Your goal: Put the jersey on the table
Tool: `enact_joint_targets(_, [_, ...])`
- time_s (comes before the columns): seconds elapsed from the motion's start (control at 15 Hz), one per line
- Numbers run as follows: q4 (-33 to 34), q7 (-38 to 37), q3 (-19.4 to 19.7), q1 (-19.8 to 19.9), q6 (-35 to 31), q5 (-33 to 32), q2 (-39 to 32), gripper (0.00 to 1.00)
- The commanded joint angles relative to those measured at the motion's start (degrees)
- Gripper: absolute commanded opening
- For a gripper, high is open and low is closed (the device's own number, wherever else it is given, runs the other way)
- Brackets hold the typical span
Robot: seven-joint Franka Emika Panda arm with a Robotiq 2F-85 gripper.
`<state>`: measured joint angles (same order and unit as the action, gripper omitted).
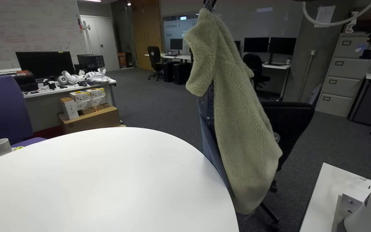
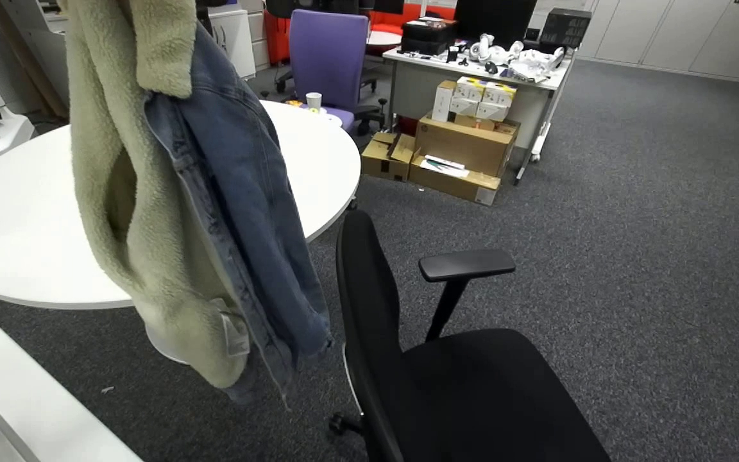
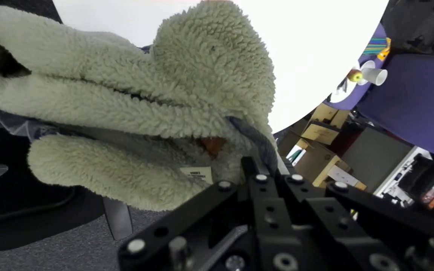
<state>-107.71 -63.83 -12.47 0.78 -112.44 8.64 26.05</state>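
The jersey (image 1: 237,112) hangs in long folds, with its cream fleece lining outward and blue denim (image 2: 241,128) along one side. My gripper (image 3: 268,164) is shut on a grey-blue strip at its upper end; the fingertips (image 1: 209,4) just show at the top edge in an exterior view. Inside the collar, the wrist view shows a pale tag (image 3: 198,174) and a brown patch (image 3: 213,146). The round white table (image 1: 108,180) lies beside the hanging cloth. The lower hem drops past the tabletop's rim, outside its edge; whether they touch I cannot tell.
A black office chair (image 2: 498,385) stands close beside the jersey, its backrest nearest the cloth. Across the table is a purple chair (image 1: 2,106) bearing a white cup (image 1: 1,146). Cardboard boxes (image 2: 459,144) sit under a cluttered desk. A white bench (image 1: 337,190) supports the robot's base.
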Motion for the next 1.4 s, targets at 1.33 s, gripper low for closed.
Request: enact_joint_targets(1.33, [28.7,-8.0,-3.6,-11.2,5.8,0.5,-31.9,0.01])
